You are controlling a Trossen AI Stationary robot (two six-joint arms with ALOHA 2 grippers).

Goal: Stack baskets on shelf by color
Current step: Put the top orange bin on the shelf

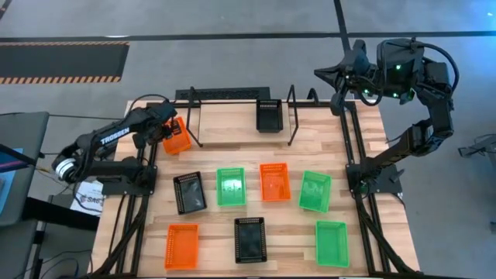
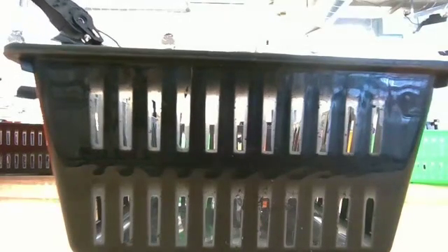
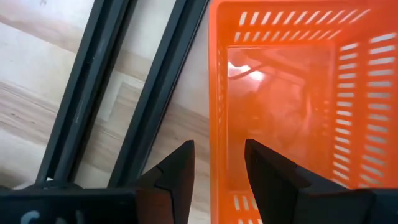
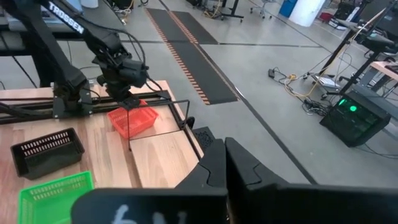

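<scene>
From above: the left claw (image 1: 172, 133) is open over the rim of an orange basket (image 1: 177, 139), tilted, right at the left end bracket of the shelf (image 1: 232, 116), at the worktop (image 1: 217, 225)'s back-left edge. One black basket (image 1: 269, 115) already sits on the shelf, towards its right side. Out on the worktop, a middle row runs black (image 1: 190, 192), green (image 1: 231, 187), orange (image 1: 274, 181), green (image 1: 315, 191); the front row runs orange (image 1: 181, 246), black (image 1: 250, 238), green (image 1: 332, 243). The right claw (image 1: 329, 75) hangs well back, beyond the shelf's right end, off the worktop.

Down at table level: a black basket's slatted side (image 2: 231, 147) fills nearly everything, right up against the lens. A sliver of green basket (image 2: 432, 157) peeks in at the right edge, a dark red slatted side at the left.

Left wrist: the two dark fingers (image 3: 177, 171) straddle the orange basket's (image 3: 292, 99) wall, one outside, one inside — not yet closed on the rim. Black frame tubes and wood lie beneath.

Right wrist: that arm's own fingers (image 4: 211, 165) are pressed together, nothing between them. Far off, the left arm reaches to the orange basket (image 4: 132, 119) at the shelf's wire bracket; a black basket (image 4: 46, 151) and a green one (image 4: 53, 190) lie nearer.
</scene>
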